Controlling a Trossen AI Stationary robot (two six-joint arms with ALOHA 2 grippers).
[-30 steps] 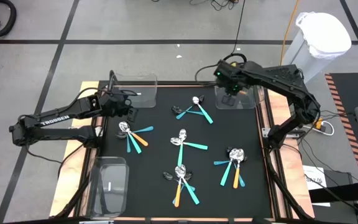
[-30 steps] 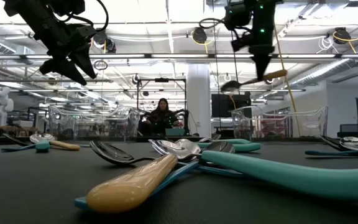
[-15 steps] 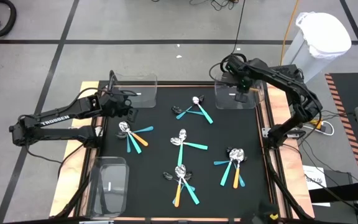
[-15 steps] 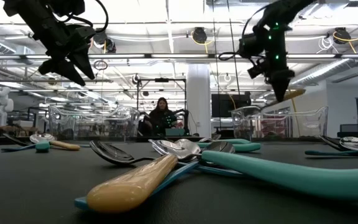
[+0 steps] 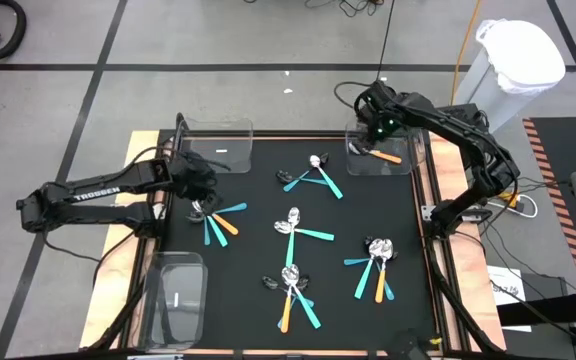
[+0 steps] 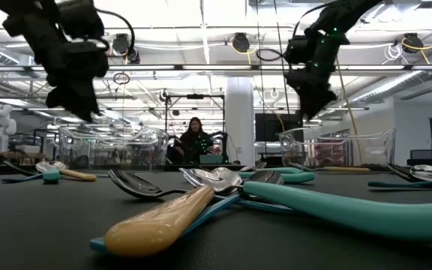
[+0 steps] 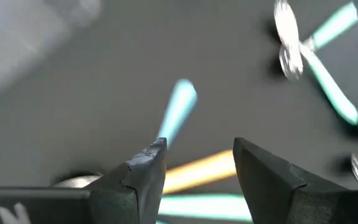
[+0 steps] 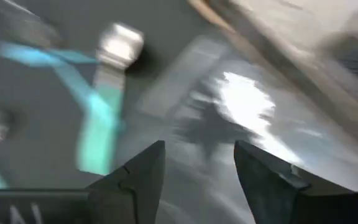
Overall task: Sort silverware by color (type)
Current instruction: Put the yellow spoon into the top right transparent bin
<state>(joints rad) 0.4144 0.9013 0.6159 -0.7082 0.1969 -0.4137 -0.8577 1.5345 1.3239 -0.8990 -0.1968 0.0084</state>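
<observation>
1. The right gripper [image 5: 373, 133] hangs with jaws spread and empty over the far right bin [image 5: 404, 166], where 1 orange-handled spoon [image 5: 385, 155] lies.
2. The left gripper [image 5: 200, 188], jaws spread, hovers above the leftmost silverware cluster [image 5: 214, 218].
3. 4 more clusters lie across the black mat [image 5: 258, 235].

Three clear bins [image 5: 215, 143] sit on the desk's [image 5: 268, 230] black mat: upper left, upper right [image 5: 378, 157], lower left [image 5: 174, 295]. A white-bagged trash can [image 5: 513, 70] stands top right; a person [image 6: 194, 139] sits far back.
</observation>
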